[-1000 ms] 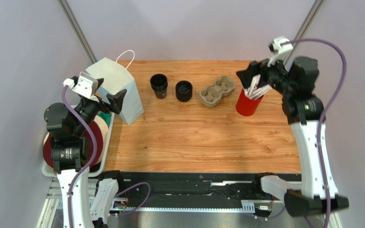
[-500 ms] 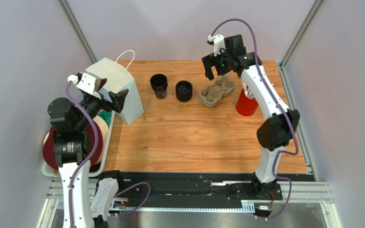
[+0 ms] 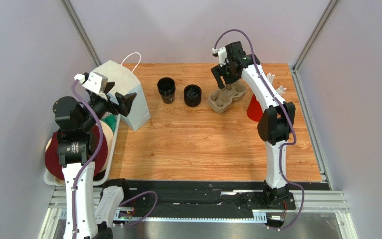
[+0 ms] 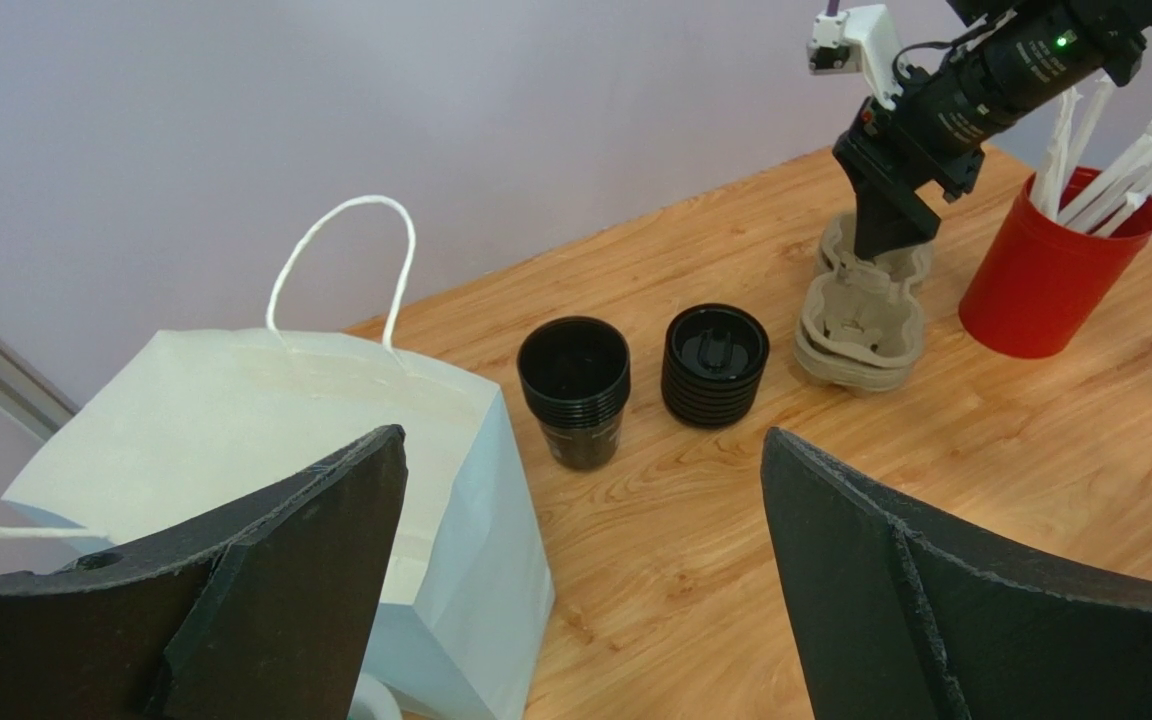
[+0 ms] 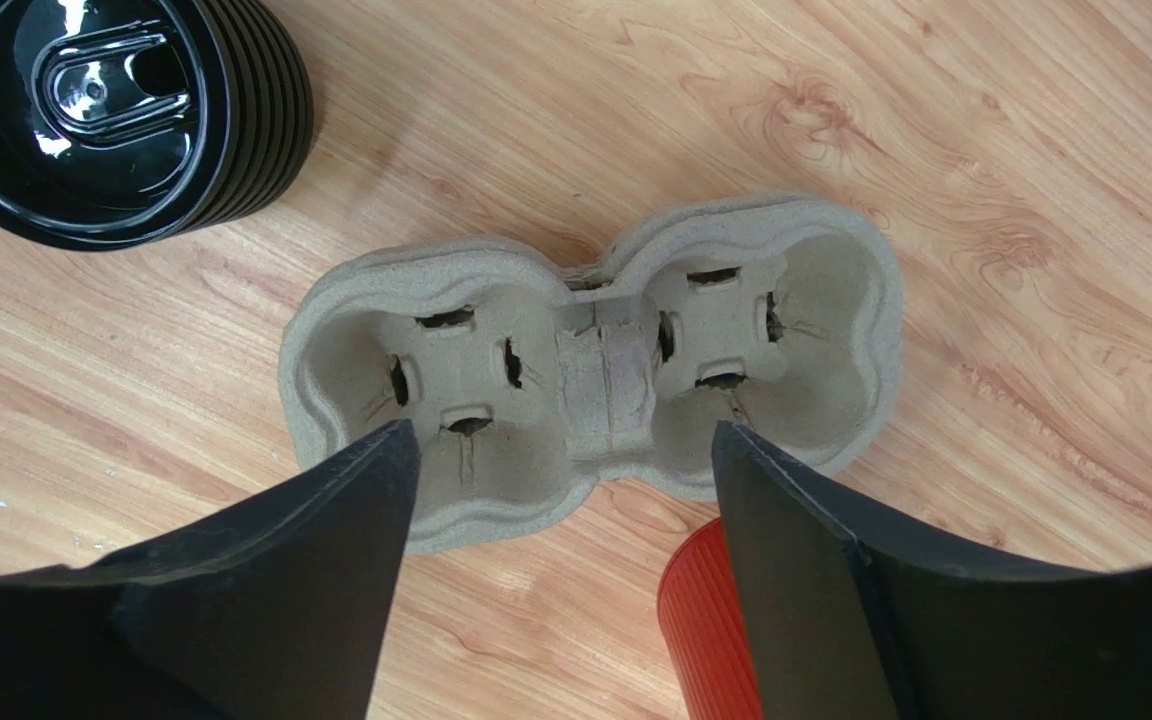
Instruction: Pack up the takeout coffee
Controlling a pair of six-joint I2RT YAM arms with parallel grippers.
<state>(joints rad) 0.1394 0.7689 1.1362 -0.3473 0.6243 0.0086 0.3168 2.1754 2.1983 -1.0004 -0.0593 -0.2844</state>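
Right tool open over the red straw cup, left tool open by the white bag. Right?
No: right wrist view shows the right tool open over the cardboard cup carrier; the red cup sits beside it. Left tool is open by the white bag.

A wooden surface [image 3: 203, 144] carries a row of things along its far side. At far left stands a white paper bag [image 3: 123, 92], open, with looped handles. To its right come nested black cups [image 3: 166, 89], a short stack of black lids [image 3: 192, 94], a two-cup pulp carrier [image 3: 225, 97], then a red cup [image 4: 1056, 270] of white straws [image 4: 1123, 150]. A white tray [image 3: 112, 152] sits off the left edge.
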